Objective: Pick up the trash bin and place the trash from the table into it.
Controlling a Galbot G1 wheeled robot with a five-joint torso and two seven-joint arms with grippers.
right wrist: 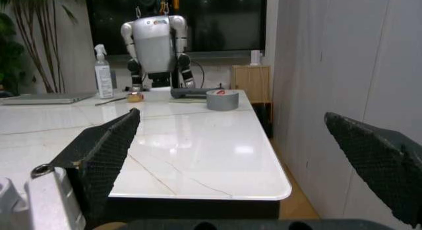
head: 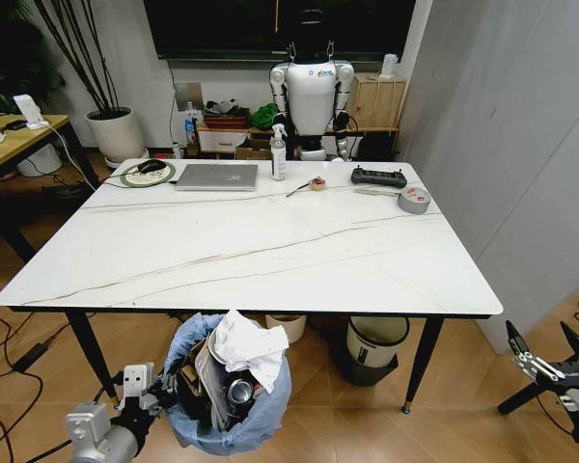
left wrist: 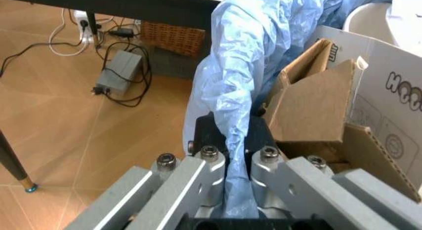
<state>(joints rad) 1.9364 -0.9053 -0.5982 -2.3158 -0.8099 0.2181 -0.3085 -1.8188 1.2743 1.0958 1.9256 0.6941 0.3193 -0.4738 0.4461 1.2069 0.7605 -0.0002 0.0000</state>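
The trash bin (head: 261, 420), lined with a light-blue bag, hangs from my left gripper, off the floor, at the table's (head: 270, 251) near edge. Trash fills it: a white paper wad (head: 251, 349), brown cardboard (left wrist: 315, 109) and a printed white box (left wrist: 389, 87). My left gripper (head: 169, 394) is at the bin's left side, shut on the rim with the blue liner (left wrist: 231, 82) pinched between its fingers (left wrist: 211, 158). Low at the table's right front corner, my right gripper (head: 542, 343) is open and holds nothing; its wrist view looks between the two black fingers (right wrist: 105, 151) along the tabletop (right wrist: 191, 156).
At the table's far side lie a silver laptop (head: 217, 177), a spray bottle (head: 278, 154), a grey tape roll (head: 414, 200), a black controller (head: 378, 176) and a mouse pad (head: 147, 174). A cream bin (head: 288, 328) and a black-rimmed bin (head: 376, 340) sit underneath. A grey wall (head: 521, 145) runs along the right.
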